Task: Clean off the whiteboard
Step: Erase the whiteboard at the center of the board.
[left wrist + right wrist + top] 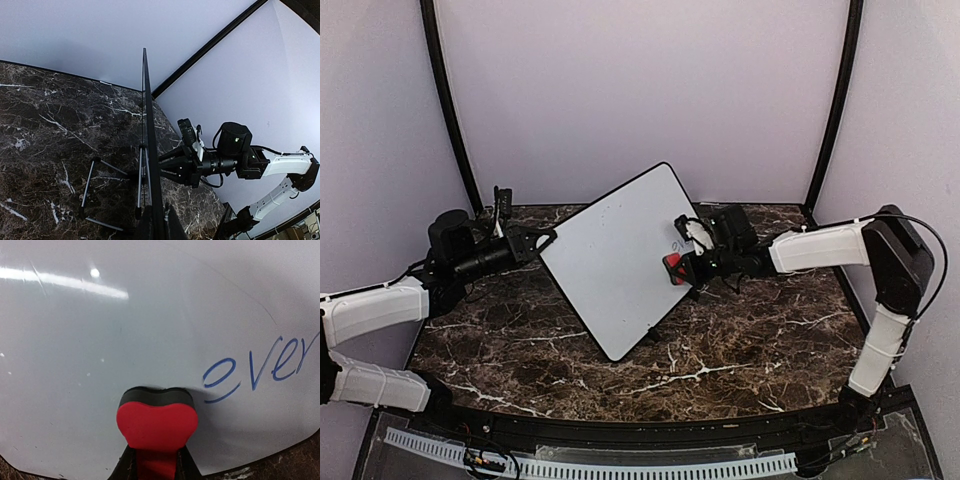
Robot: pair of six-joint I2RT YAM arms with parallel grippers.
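Note:
The whiteboard (615, 255) stands tilted on the marble table, white with a thin black frame. My left gripper (544, 241) is shut on its left edge. In the left wrist view the board (148, 130) shows edge-on, with my fingers (145, 227) clamped on either side of it. My right gripper (688, 265) is shut on a red eraser (673, 267). In the right wrist view the eraser (156, 424) has its black felt pressed against the board (100, 340), just left of blue handwriting (260, 367) reading "ever".
The board's wire stand legs (92, 185) rest on the dark marble table (740, 340) behind it. My right arm (220, 160) reaches in on the board's front side. Grey walls and black corner posts (445, 100) close in the back and sides.

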